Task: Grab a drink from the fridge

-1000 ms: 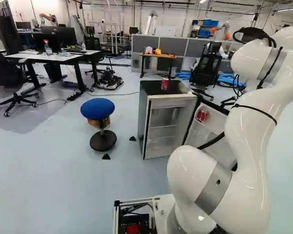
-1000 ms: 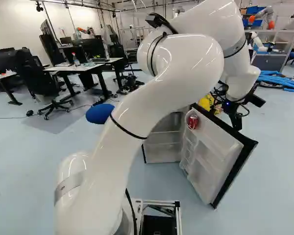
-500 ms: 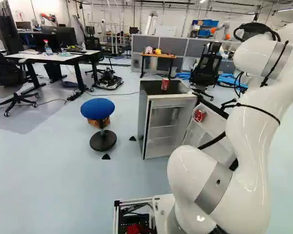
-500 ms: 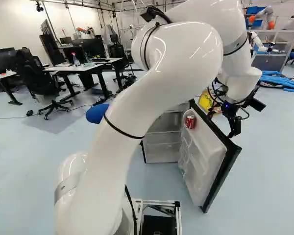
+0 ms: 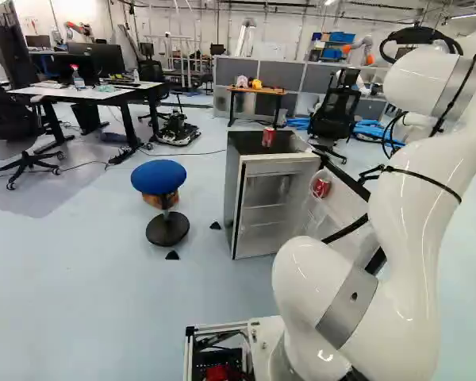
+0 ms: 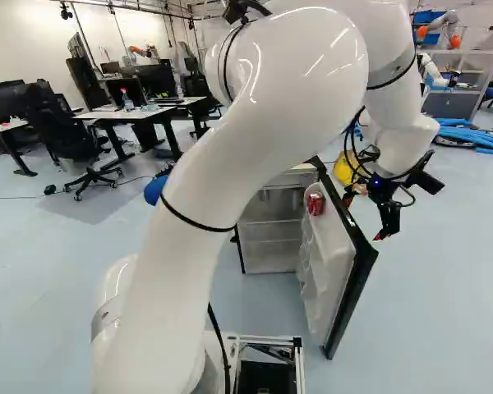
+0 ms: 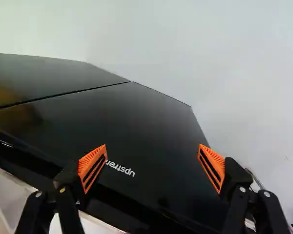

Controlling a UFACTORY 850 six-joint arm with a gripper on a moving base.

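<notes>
In the right base view my gripper [image 6: 366, 217] is at the outer side of the fridge door [image 6: 363, 261], near its upper part. The wrist view shows the gripper [image 7: 153, 163] open, orange pads wide apart, nothing between them. Its fingers stand over the door's glossy black outer face [image 7: 136, 131]; whether they touch it I cannot tell. The fridge [image 5: 282, 168] is partly open, with pale shelves inside. One red can [image 6: 315, 203] sits in the door's upper rack. Another red can [image 5: 268, 136] stands upright on the fridge top.
A blue stool [image 5: 159, 176] stands left of the fridge in the left base view. Behind are a small wooden table [image 5: 256, 90], an office chair [image 5: 334, 113] and blue tubes [image 6: 473, 135]. A yellow thing [image 6: 343, 170] shows behind the door. Another robot [image 6: 440, 25] is farther back.
The fridge door has swung inward toward the fridge body, carrying its red can along. My arm has moved with it, its gripper lower and slightly left in the right base view. The base stayed still.
</notes>
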